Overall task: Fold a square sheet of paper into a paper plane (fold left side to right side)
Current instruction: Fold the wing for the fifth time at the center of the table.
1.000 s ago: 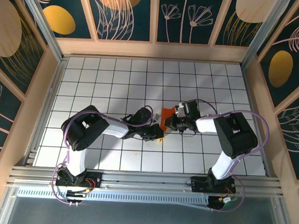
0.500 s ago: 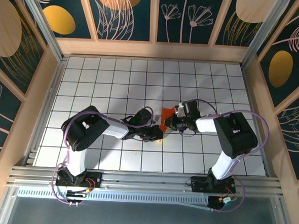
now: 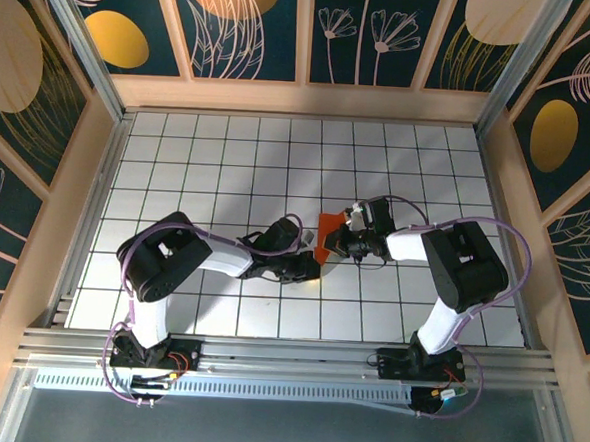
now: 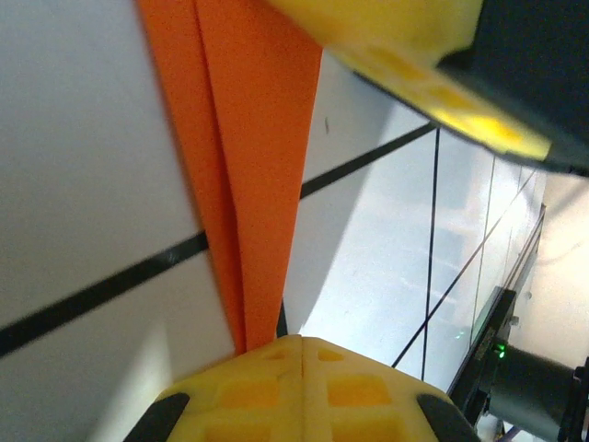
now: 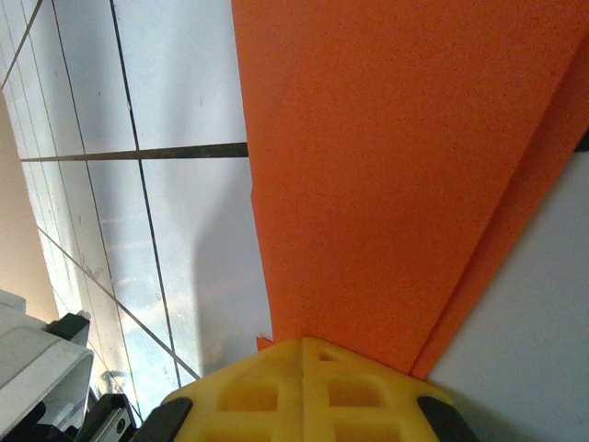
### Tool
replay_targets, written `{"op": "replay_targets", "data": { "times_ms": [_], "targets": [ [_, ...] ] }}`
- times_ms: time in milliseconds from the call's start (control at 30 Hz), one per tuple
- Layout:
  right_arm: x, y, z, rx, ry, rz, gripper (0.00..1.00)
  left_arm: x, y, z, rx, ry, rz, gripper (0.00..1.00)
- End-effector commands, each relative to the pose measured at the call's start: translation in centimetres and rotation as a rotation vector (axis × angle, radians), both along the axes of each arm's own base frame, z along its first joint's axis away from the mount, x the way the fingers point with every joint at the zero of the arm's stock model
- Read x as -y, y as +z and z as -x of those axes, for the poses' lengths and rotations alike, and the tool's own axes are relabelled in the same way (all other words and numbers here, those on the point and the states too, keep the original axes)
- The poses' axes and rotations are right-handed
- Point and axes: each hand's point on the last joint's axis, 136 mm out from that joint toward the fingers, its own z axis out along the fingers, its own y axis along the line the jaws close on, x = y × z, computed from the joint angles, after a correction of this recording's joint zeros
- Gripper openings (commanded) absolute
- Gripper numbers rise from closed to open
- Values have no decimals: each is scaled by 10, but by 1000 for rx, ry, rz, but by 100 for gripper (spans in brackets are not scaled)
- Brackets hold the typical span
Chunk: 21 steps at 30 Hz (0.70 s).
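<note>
Okay, both arms meet over the middle of the white grid-tiled tabletop (image 3: 228, 167), tips almost together. The left gripper (image 3: 312, 268) has its black-bodied, yellow-padded jaws pressed fully together, no gap between the pads. The narrow tip of the bright orange paper dart (image 3: 327, 224), thin and creased lengthwise, lies under the closed fingertips.

From the left wrist, the left gripper (image 4: 302, 364) is at the bottom. The dart (image 4: 248, 138) runs straight out ahead of the jaws, widening as it goes, with one long crease down it. A yellow finger (image 4: 396, 46) of the other arm sits at the far end, ahead and to the right of these jaws.

The right gripper (image 3: 334, 245) is closed tight too, pressing down on a wider part of the same paper. From the right wrist, the right gripper (image 5: 302, 364) shows pads meeting, and the dart (image 5: 396, 166) fans out ahead and to the right of them, a second layer edge showing along its right side. Bare tiles lie left of the jaws. Whether the dart touches the table, can't tell.
</note>
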Motion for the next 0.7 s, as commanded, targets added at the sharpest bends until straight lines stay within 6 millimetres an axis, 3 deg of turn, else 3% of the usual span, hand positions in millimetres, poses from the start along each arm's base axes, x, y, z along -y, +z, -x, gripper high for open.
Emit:
{"op": "replay_targets", "data": {
  "times_ms": [0, 167, 367, 533, 667],
  "targets": [
    [27, -51, 28, -135, -21, 179, 0, -20, -20, 29, -79, -40, -92, 4],
    [26, -50, 28, -133, -19, 177, 0, -21, -8, 30, -64, -24, -55, 3],
    [26, -48, 28, -131, -20, 178, 0, -10, 37, 9, 12, -7, 44, 2],
    [26, -48, 27, -130, -24, 174, 0, -14, 43, -9, 42, -1, 39, 1],
    [24, -47, 26, -127, -24, 169, 0, -6, 34, -19, 48, -24, 17, 1]
  ]
}}
